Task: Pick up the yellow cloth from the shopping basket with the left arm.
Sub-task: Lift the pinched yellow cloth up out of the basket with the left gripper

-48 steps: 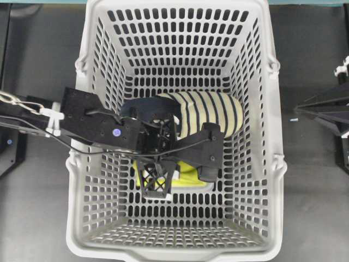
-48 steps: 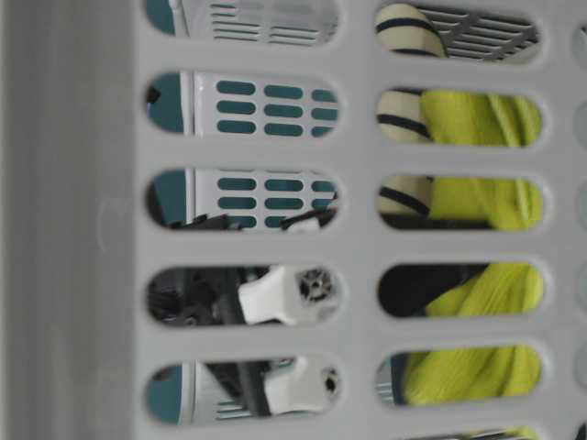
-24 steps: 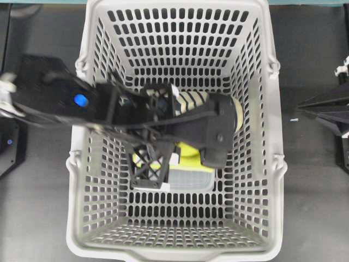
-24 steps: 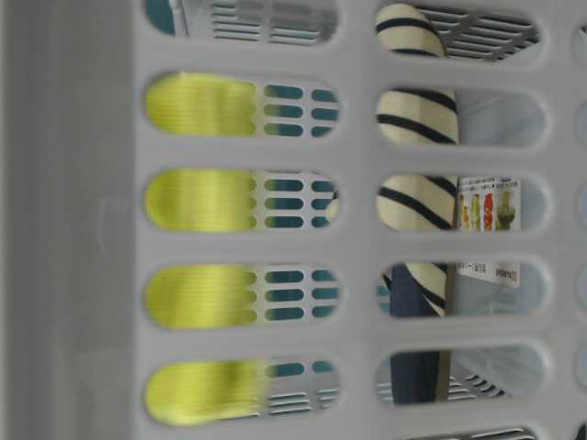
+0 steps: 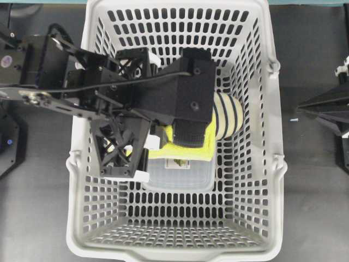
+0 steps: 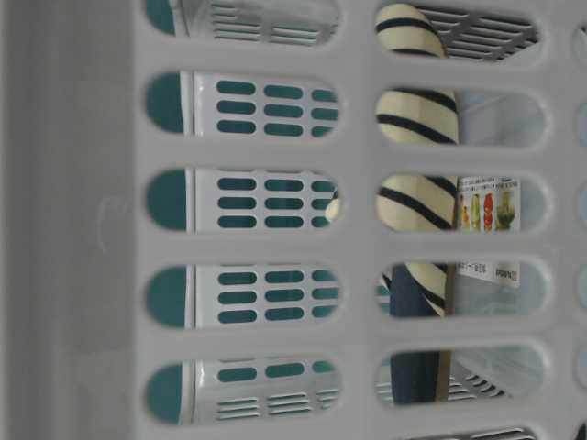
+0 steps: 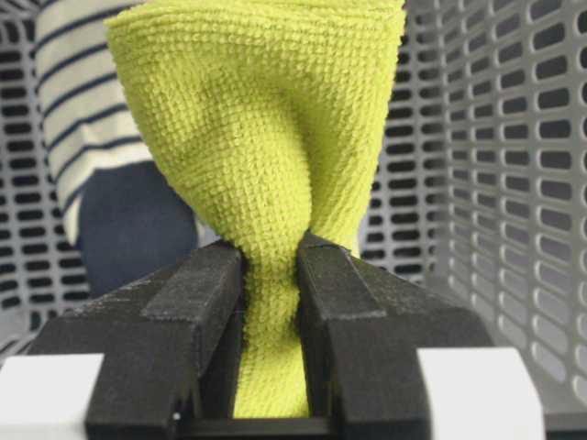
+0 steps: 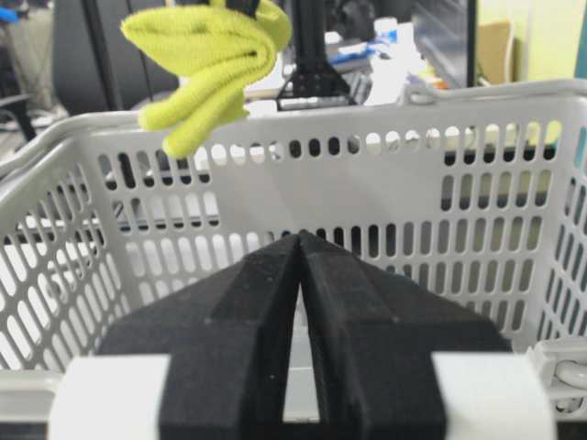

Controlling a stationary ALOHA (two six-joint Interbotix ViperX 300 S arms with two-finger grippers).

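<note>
the left gripper (image 7: 271, 266) has its two black jaws pinched tight on a bunched waist of the yellow cloth (image 7: 266, 137), which fans out beyond the fingertips in the left wrist view, with the striped slipper (image 7: 83, 101) and the mesh walls of the shopping basket (image 7: 514, 165) behind it. in the overhead view the left arm (image 5: 103, 90) reaches in from the left over the basket rim (image 5: 177, 6), and its boxy wrist covers most of the cloth; only a yellow edge (image 5: 182, 152) shows below the wrist, over a clear lidded container (image 5: 177, 177) and just beside the cream and navy striped slipper (image 5: 229, 114). the right wrist view shows the cloth (image 8: 206, 55) hanging in the air above the basket's top rim (image 8: 303, 115), clear of the walls, folded and drooping. in the table-level view the slots in the basket wall show the slipper (image 6: 415, 156) and a labelled container (image 6: 486, 220), with no yellow in sight. the right gripper (image 8: 301, 247) sits outside the basket, well apart on the right of the overhead view (image 5: 327, 109), with its jaws pressed together on nothing.
</note>
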